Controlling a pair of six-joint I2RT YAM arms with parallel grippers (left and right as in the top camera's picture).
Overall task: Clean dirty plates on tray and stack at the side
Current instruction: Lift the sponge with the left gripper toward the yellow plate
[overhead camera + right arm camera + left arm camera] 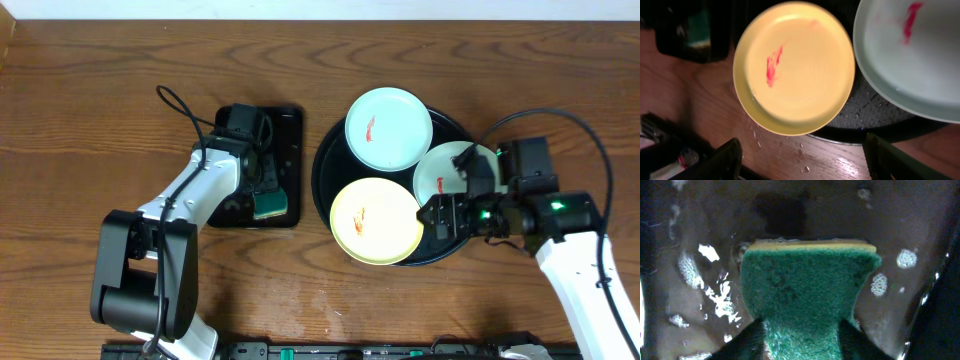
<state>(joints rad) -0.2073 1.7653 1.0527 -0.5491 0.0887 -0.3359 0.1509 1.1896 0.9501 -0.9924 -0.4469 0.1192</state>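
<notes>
The left gripper [800, 342] is clamped on the far end of a green sponge [807, 295]. The sponge's sides pinch in where the two fingers meet it, and its yellow backing shows along the near edge. Under it lies the small tray [290, 130], wet and dotted with foam. From there all the plates lie to the right, across a narrow strip of table [100, 100], on the round tray [322, 165].

The right gripper [802, 150] has its fingers wide apart with nothing between them. It hangs over the near right part of the round tray. The yellow plate [375, 220] lies just to its left, and in the wrist view it is straight ahead of the spread fingers. That plate sits at the near side of the round tray, its near left edge riding out over the rim, and a red smear [772, 65] marks it left of centre. Being round, it has no long axis, so any point of its rim would do for a grip.

Beyond it, one green plate [388, 127] lies at the far side of the round tray with a red smear of its own. A second green plate [440, 170] lies at the right, partly under the right arm. It is smeared red too.

The yellow plate lies between the two grippers. The free right one is much nearer, while the sponge must travel right to reach it. I judge the coming move turns on that: right arm to hold, left arm to wipe.
</notes>
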